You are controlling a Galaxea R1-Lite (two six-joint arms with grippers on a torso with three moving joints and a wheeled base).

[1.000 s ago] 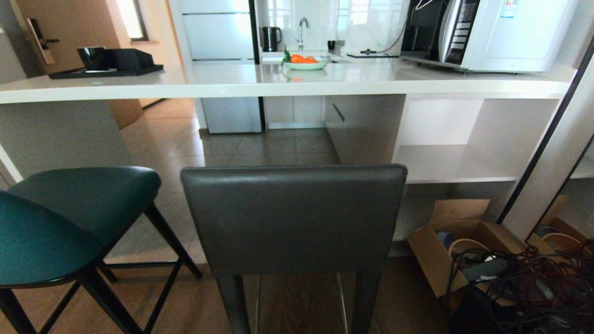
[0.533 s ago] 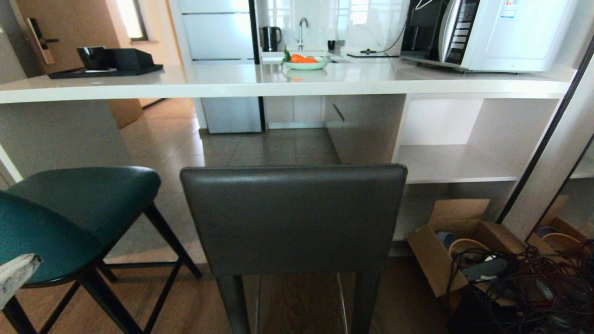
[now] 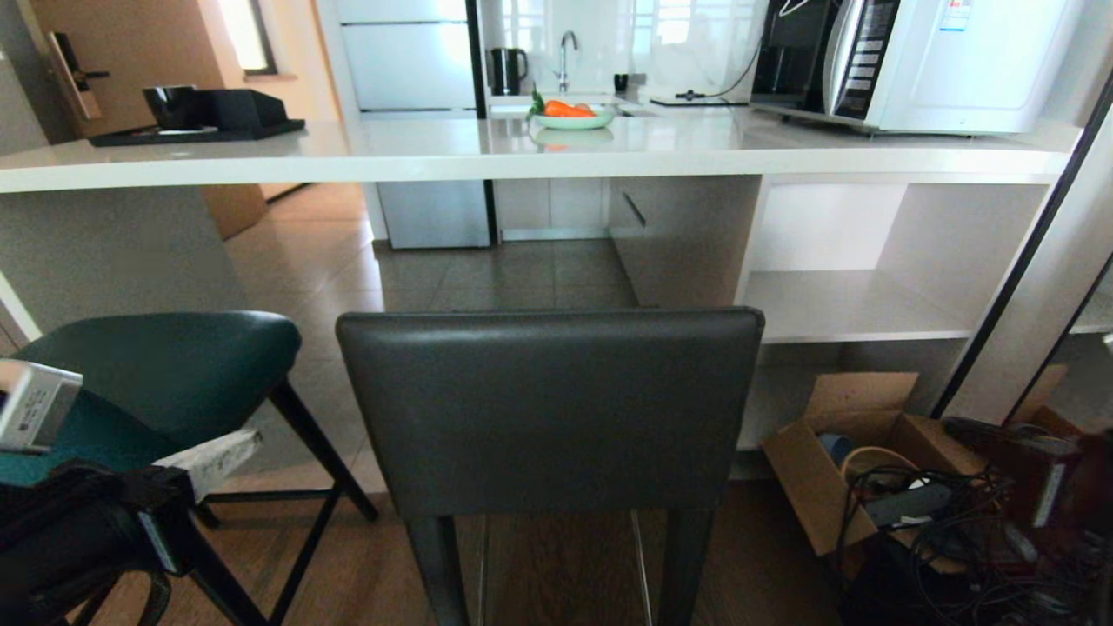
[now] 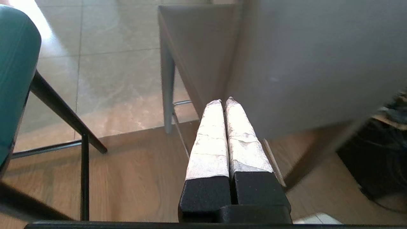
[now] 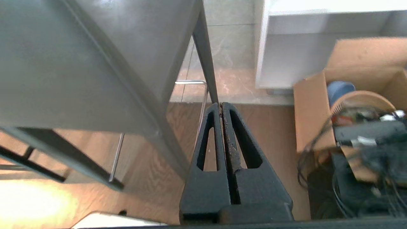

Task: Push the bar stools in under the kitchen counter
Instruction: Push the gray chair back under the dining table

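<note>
Under the long white surface, seen from the head view, the grey stool stands at centre near, its back facing the robot, not yet pushed in. The teal stool stands to its left, partly beneath the slab's edge. At the near left corner the left tool shows its black body and white-wrapped tip beside the teal seat; the left wrist view shows what the head view cannot: left tool pressed closed, empty, pointing between the two stools. The right tool appears at the head view's right edge and in its wrist view, closed and empty, just right of the grey stool's back, with the cardboard box farther right.
</note>
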